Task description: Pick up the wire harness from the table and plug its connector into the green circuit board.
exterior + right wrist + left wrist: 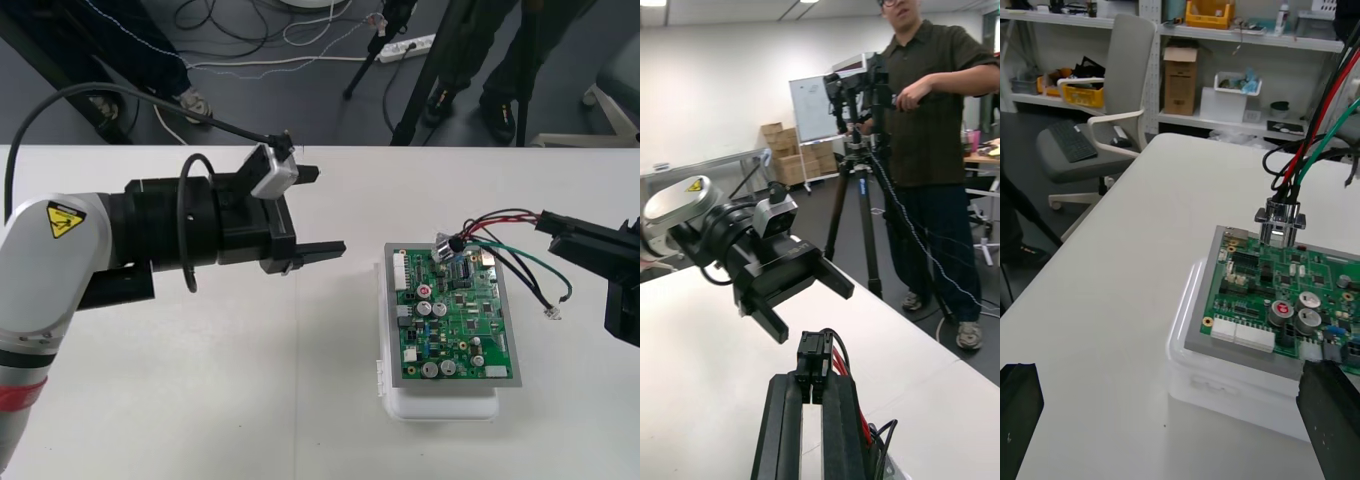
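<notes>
So, your right gripper [812,384] was pinched narrow on the black plug [814,358] of the wire harness [500,218]. The plug stuck out past the fingertips, its long axis in line with the fingers, aimed across the table [200,400] toward the left arm. The red and black wires [522,262] ran from it to the round metal socket [1280,221], which sat at the far edge of the green circuit board [455,315]; touching it or just above, I couldn't tell.

The plug was not in the board. You held it off the board's far right corner, so the board lay ahead of the jaws and lower, toward your left. Your left gripper [318,212] hung wide open, holding nothing, well apart on the board's other side. Neither arm was clearly nearer.

My read: next the plug had to tip down and line up with a header on the board, which sat on its white base [440,405]. Which header was too small to tell.
</notes>
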Controlling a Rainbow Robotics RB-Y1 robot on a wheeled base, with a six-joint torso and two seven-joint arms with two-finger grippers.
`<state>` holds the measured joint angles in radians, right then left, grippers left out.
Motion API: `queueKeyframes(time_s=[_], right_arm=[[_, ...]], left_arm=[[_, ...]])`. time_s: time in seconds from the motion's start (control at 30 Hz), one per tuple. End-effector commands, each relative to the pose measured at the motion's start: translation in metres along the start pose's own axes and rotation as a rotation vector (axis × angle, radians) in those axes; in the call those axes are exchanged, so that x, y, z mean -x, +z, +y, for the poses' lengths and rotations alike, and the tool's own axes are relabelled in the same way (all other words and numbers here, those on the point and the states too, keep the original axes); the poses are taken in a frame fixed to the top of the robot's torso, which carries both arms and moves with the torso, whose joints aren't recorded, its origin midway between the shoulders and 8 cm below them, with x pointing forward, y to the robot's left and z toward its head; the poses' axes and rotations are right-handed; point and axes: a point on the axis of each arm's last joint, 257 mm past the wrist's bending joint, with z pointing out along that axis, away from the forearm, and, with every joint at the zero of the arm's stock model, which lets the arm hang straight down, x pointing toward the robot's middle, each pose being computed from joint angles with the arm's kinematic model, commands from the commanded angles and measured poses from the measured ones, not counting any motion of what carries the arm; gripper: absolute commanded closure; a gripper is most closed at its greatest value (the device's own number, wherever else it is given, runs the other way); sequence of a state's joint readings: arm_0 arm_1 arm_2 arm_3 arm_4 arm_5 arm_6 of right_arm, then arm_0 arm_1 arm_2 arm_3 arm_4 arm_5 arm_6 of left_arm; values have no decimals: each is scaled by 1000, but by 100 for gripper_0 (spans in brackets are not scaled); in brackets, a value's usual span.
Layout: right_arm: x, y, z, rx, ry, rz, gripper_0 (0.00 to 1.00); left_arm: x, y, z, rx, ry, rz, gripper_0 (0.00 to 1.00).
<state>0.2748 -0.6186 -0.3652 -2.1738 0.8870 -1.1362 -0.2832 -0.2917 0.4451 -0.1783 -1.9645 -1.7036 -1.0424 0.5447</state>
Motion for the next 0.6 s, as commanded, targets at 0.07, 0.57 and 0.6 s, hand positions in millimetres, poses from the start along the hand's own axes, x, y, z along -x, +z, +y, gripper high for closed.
queueKeyframes(time_s=[0.07, 0.57, 0.6], right_arm=[[8, -4, 12, 66, 63, 20, 100], [15, 18, 35, 254, 109, 64, 100], [15, 19, 35, 262, 112, 63, 100]], left_arm=[[18, -33, 10, 8, 56, -38, 0], [44, -80, -25, -183, -62, -112, 0], [47, -82, -28, -197, -69, -122, 0]])
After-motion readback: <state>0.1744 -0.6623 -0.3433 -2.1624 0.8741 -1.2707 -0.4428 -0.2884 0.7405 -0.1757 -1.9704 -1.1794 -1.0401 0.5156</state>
